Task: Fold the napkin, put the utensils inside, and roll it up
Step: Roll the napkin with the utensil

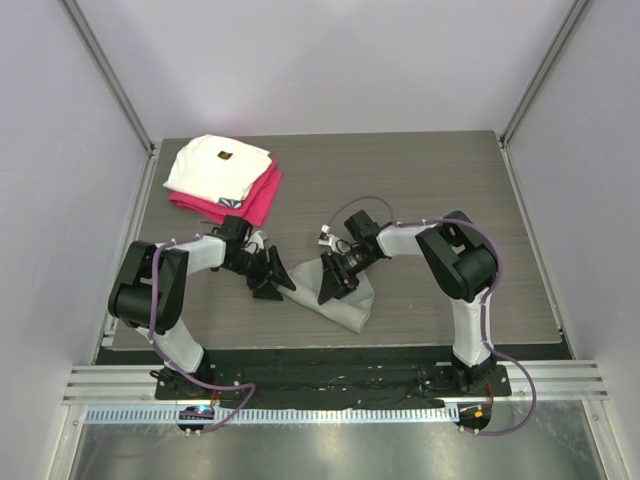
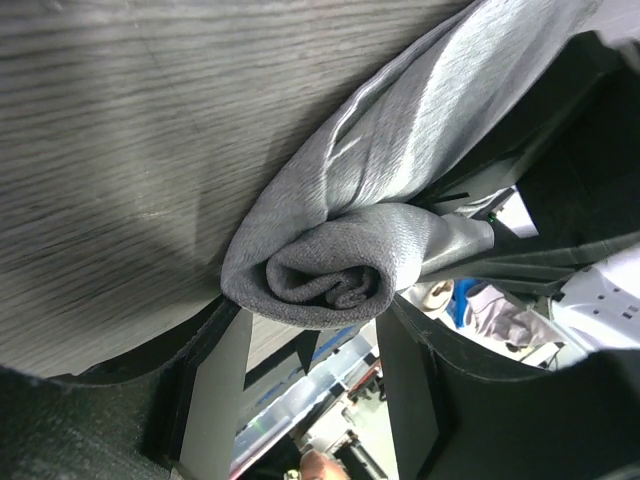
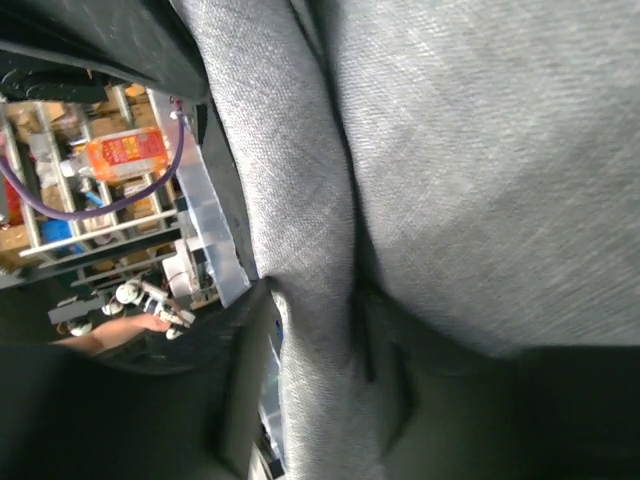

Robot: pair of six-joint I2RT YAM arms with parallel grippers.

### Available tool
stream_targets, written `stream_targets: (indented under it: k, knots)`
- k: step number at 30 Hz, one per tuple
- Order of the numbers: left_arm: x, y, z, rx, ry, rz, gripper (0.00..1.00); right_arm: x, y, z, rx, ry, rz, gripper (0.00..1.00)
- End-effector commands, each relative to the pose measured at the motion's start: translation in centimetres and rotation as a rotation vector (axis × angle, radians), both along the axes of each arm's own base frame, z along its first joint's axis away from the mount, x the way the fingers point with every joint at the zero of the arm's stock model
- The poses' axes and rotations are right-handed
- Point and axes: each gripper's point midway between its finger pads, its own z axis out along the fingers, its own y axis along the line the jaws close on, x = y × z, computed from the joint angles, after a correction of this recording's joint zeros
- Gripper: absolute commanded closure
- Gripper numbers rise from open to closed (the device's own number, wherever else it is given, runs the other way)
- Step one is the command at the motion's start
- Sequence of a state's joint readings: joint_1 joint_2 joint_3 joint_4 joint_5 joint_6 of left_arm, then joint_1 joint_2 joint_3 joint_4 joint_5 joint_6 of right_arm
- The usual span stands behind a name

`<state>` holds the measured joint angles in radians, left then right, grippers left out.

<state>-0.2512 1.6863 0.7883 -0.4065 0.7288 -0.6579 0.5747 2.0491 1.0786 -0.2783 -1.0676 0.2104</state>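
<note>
The napkin (image 1: 345,305) lies as a light-grey roll near the table's front middle. In the left wrist view its coiled end (image 2: 330,275) sits at the tips of my left gripper (image 2: 315,310), whose fingers (image 2: 215,385) stand apart on either side of it. From above, the left gripper (image 1: 272,282) is at the roll's left end. My right gripper (image 1: 335,283) is over the roll's middle. In the right wrist view a ridge of the napkin (image 3: 310,230) runs between the right gripper's (image 3: 315,300) parted fingers, with a thin gap beside the left finger. The utensils are hidden.
A folded white cloth (image 1: 218,165) with a small dark mark lies on a magenta-red cloth (image 1: 255,203) at the back left. The wooden table (image 1: 440,180) is bounded by pale walls behind and on both sides. The arm bases stand at the near edge.
</note>
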Motion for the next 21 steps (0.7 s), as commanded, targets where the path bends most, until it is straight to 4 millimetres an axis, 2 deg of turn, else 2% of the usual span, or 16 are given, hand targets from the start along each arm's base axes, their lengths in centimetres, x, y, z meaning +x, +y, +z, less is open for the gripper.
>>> stream_targets:
  k: [1,7,10,11,16,17,18,21]
  knots:
    - [1.1,0.2,-0.8,0.041,-0.009,0.017,0.43,5.1,-1.2,-0.1,-0.174,-0.328,-0.063,0.46]
    - [1.2,0.2,-0.6,0.05,0.003,0.023,0.43,7.2,-1.0,5.3,-0.18,-0.5,-0.103,0.33]
    - [1.5,0.1,-0.3,0.044,-0.004,0.025,0.42,8.1,-1.1,7.4,-0.218,-0.632,-0.129,0.29]
    - [1.5,0.0,-0.1,0.04,-0.007,0.024,0.42,8.1,-0.9,8.3,-0.252,-0.731,-0.123,0.29]
    - [2.5,-0.3,1.3,0.026,-0.045,0.025,0.35,6.3,0.1,9.2,-0.387,-1.058,-0.035,0.27]
    - [2.9,-0.2,1.7,0.035,-0.065,0.027,0.34,4.9,0.6,8.6,-0.392,-1.09,0.007,0.27]
    - [2.8,0.1,1.9,0.051,-0.071,0.019,0.31,5.3,0.2,8.7,-0.432,-1.133,-0.013,0.27]
    - [3.7,0.7,3.0,0.103,-0.123,0.022,0.24,4.3,0.7,7.8,-0.464,-1.2,0.014,0.27]
